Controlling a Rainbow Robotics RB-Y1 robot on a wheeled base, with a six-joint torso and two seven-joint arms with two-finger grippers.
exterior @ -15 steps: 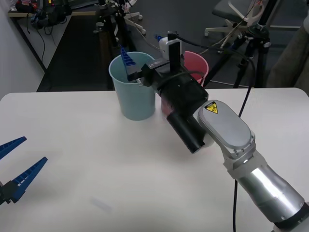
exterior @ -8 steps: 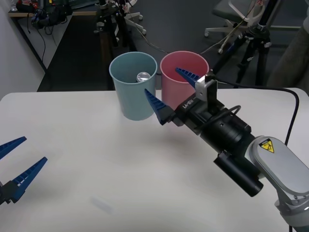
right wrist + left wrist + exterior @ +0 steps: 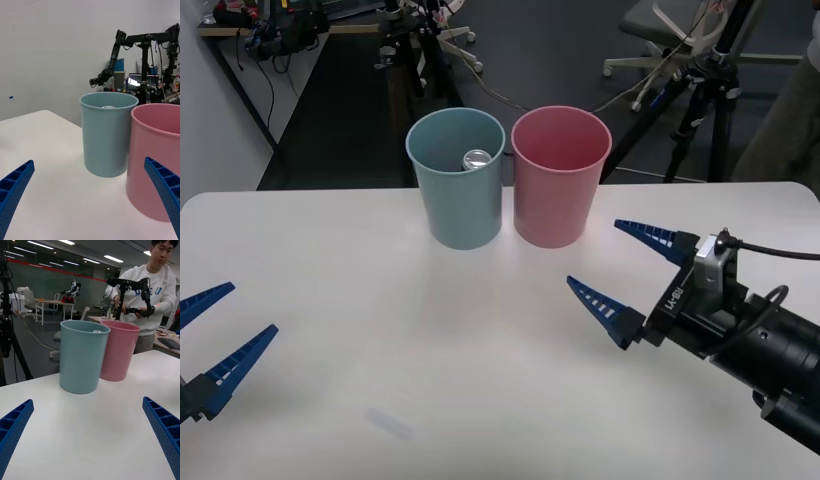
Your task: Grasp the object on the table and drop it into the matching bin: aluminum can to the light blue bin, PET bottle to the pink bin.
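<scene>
Nearest the robot, the left gripper [image 3: 215, 335] hangs well up over the near left part of the table [image 3: 360, 300], well apart from the light blue bin [image 3: 457, 178] and on the robot's side of it. Its two blue ribbed fingers [image 3: 238, 363] are spread wide with nothing between them; from the left wrist, the fingers [image 3: 163, 435] frame bare white tabletop [image 3: 86, 427] with the light blue bin [image 3: 83, 356] ahead between them.

The right gripper [image 3: 620, 275] hovers over the table to the right of the light blue bin and nearer the robot than it, its tips aimed toward the bins. Its fingers [image 3: 605, 310] are also splayed far apart and hold nothing. From the right wrist, the fingers [image 3: 165, 189] sit at the corners, with the light blue bin [image 3: 107, 137] standing upright on the table [image 3: 48, 157] beyond them.

At the far edge of the table, the light blue bin stands upright. The aluminum can [image 3: 477, 159] lies inside it, silver top showing against the bin's inner far wall; from the right wrist, a sliver of the can's silver top [image 3: 108, 107] peeks just over the rim. The pink bin [image 3: 559, 173] stands immediately right of the light blue bin, their walls just beside each other, perhaps touching. The pink bin [image 3: 159, 153] sits closer to the right gripper than the blue one does, while from the left wrist the pink bin [image 3: 118, 350] stands partly behind the blue one.
</scene>
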